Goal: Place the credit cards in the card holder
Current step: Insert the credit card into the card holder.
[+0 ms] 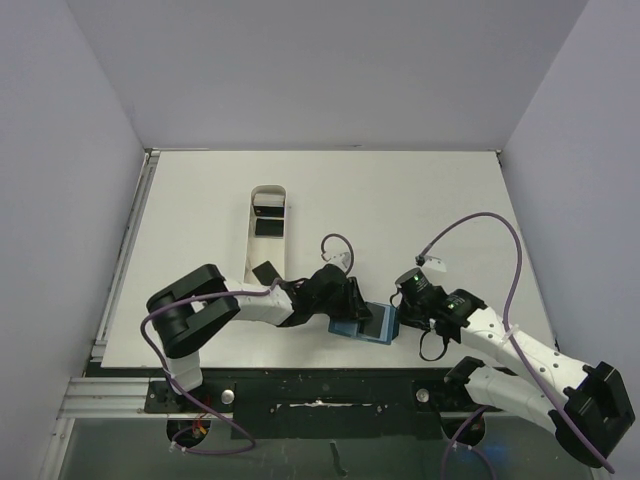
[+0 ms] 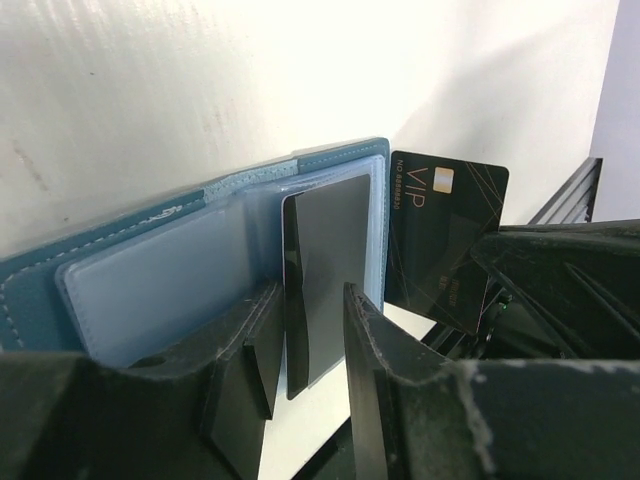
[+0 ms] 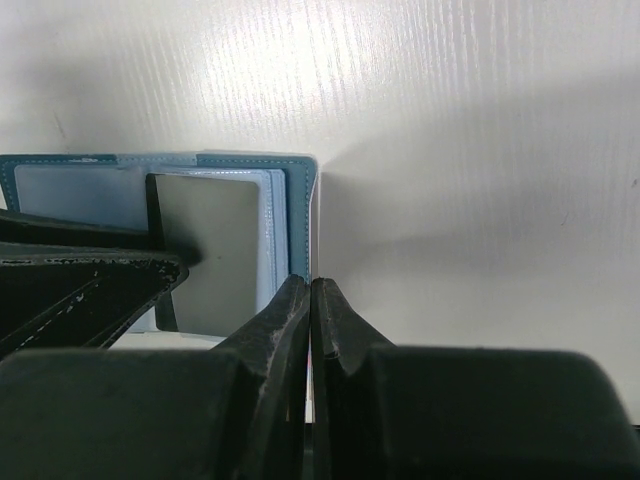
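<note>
The teal card holder (image 1: 372, 325) lies open near the table's front edge, its clear sleeves (image 2: 150, 280) facing up. A dark credit card (image 2: 325, 260) stands partway into a sleeve. My left gripper (image 2: 310, 300) straddles that card's free end, jaws apart, with a gap showing on the right side. My right gripper (image 3: 311, 282) is shut on a second black credit card (image 2: 440, 230) printed VIP. That card stands on edge just beside the holder's right border (image 3: 300, 200). In the right wrist view it shows only as a thin pale line (image 3: 315, 225).
A long white oval-ended tray (image 1: 268, 195) stands behind and left of the holder, with black cards (image 1: 268, 227) in it. Both arms (image 1: 300, 300) (image 1: 470, 320) meet over the holder close to the table's near edge (image 1: 300, 368).
</note>
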